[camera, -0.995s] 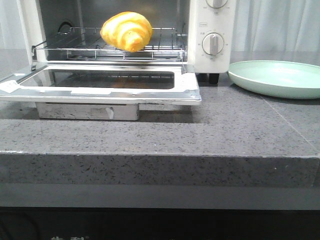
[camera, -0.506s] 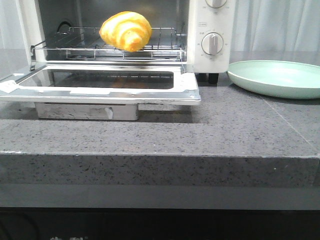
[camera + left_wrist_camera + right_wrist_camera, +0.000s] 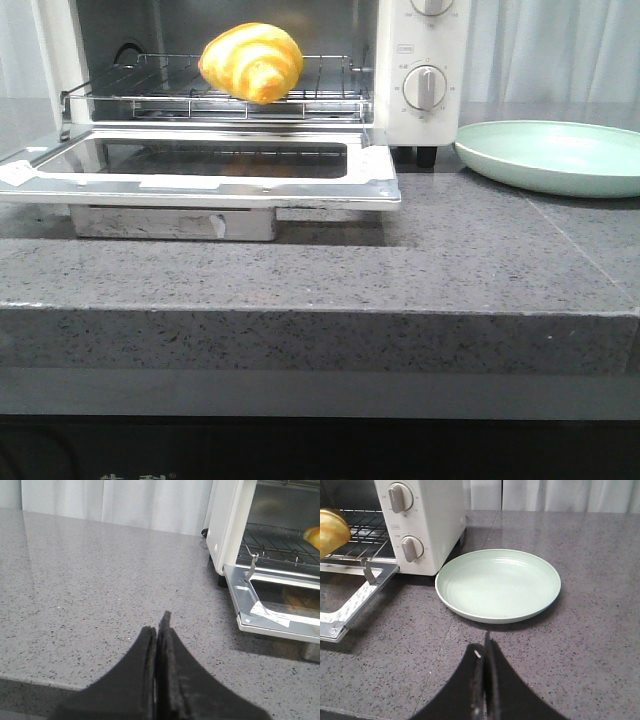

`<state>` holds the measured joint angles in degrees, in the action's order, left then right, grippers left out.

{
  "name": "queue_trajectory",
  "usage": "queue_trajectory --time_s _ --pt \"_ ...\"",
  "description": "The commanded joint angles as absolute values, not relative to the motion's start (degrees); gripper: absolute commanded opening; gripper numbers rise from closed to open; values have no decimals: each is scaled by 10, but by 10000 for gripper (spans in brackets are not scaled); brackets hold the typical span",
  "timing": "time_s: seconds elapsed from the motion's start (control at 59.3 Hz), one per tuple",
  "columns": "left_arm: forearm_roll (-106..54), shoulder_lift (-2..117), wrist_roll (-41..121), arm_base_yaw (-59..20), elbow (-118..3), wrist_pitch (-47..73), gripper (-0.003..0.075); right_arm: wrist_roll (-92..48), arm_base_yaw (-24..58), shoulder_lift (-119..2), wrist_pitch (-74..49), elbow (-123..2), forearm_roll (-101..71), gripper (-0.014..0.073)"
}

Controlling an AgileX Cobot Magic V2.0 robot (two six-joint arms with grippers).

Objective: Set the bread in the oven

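The bread (image 3: 252,62), a glossy yellow roll with orange-brown stripes, lies on the wire rack (image 3: 330,85) inside the white oven (image 3: 425,110), whose glass door (image 3: 200,165) hangs open and flat. An edge of the bread (image 3: 313,536) shows in the left wrist view and another edge of the bread (image 3: 331,530) in the right wrist view. My left gripper (image 3: 159,630) is shut and empty over the counter, well away from the oven's outer side. My right gripper (image 3: 484,652) is shut and empty, just short of the plate. Neither gripper shows in the front view.
A pale green round plate (image 3: 555,155) sits beside the oven on the dial side, also seen as the plate (image 3: 497,585) in the right wrist view. The grey speckled counter (image 3: 420,270) has a front edge close to the camera. White curtains (image 3: 125,502) hang behind.
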<state>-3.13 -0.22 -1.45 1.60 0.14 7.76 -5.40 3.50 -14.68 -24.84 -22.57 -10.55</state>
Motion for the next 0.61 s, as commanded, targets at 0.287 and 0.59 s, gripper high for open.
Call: queue_trajectory --time_s 0.287,0.59 --pt "-37 -13 -19 16 6 27 -20 -38 35 -113 0 -87 -98 -69" --pt "-37 -13 -19 16 6 27 -20 -30 16 10 -60 12 -87 -69"
